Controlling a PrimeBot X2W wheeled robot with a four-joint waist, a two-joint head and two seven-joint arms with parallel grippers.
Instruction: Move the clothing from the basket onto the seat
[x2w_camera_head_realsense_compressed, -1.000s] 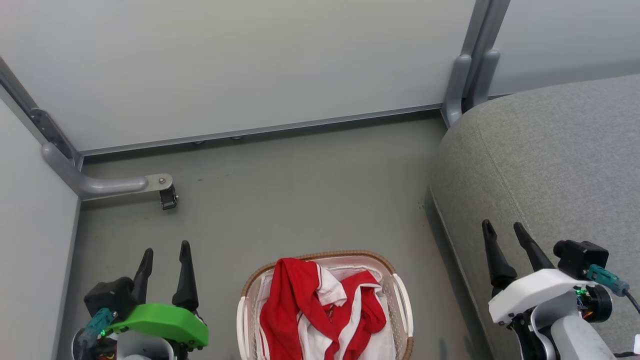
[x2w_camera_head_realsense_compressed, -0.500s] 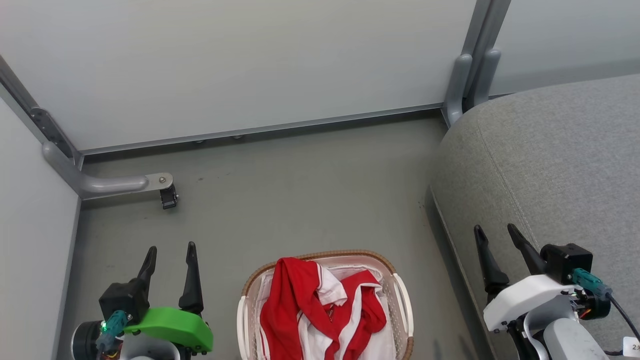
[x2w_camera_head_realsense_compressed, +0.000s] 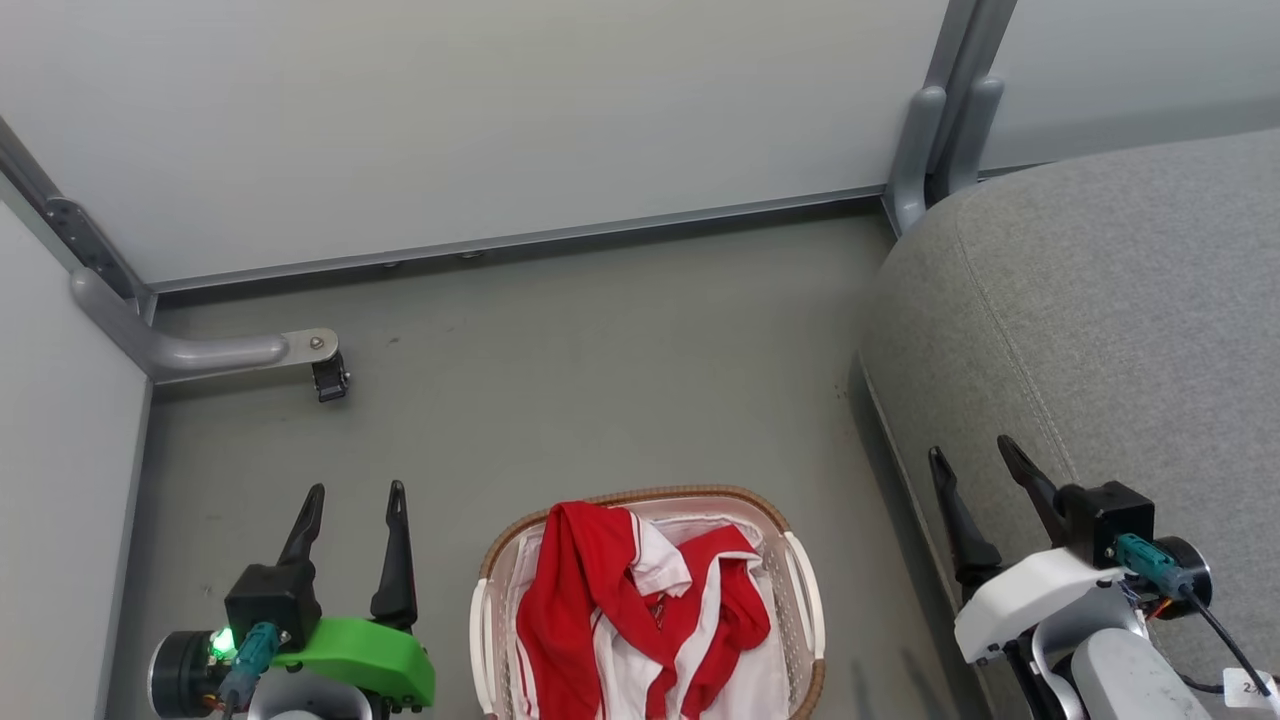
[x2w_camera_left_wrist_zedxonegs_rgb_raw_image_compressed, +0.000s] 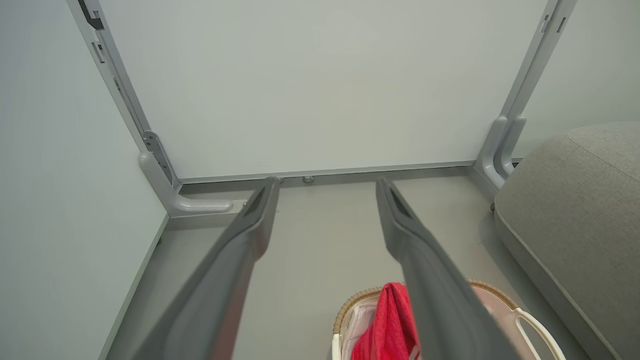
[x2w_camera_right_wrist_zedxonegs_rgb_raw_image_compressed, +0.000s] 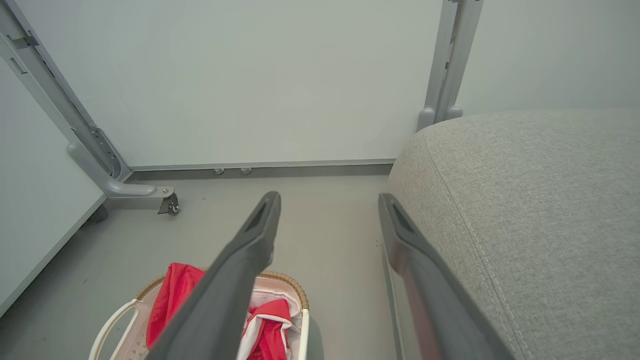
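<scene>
Both claws had edged inward toward the basket (x2w_camera_head_realsense_compressed: 700, 496) at bottom centre. Left claw (x2w_camera_head_realsense_compressed: 356, 488) and right claw (x2w_camera_head_realsense_compressed: 969, 447) stood wide open, empty; a deep mid-heap pinch on the clothing (x2w_camera_head_realsense_compressed: 580, 600) looked best.

Left gripper (x2w_camera_head_realsense_compressed: 357, 490): two long, dark, tapered fingers (x2w_camera_head_realsense_compressed: 396, 560), each with a slotted recess near the tip. The base carries a glossy bright green moulded shell (x2w_camera_head_realsense_compressed: 355, 655), a black boxy camera block (x2w_camera_head_realsense_compressed: 272, 605), a teal plug (x2w_camera_head_realsense_compressed: 252, 648) and a lit green indicator light (x2w_camera_head_realsense_compressed: 222, 643).

Right gripper (x2w_camera_head_realsense_compressed: 969, 447): same dark fingers, with a white moulded shell (x2w_camera_head_realsense_compressed: 1020, 595), a second black camera block (x2w_camera_head_realsense_compressed: 1105, 508) and a second teal plug (x2w_camera_head_realsense_compressed: 1145, 560). The plug feeds a thin black cable (x2w_camera_head_realsense_compressed: 1215, 625) bearing a small white printed tag (x2w_camera_head_realsense_compressed: 1252, 686). A pale grey forearm (x2w_camera_head_realsense_compressed: 1130, 685) sits below.
</scene>
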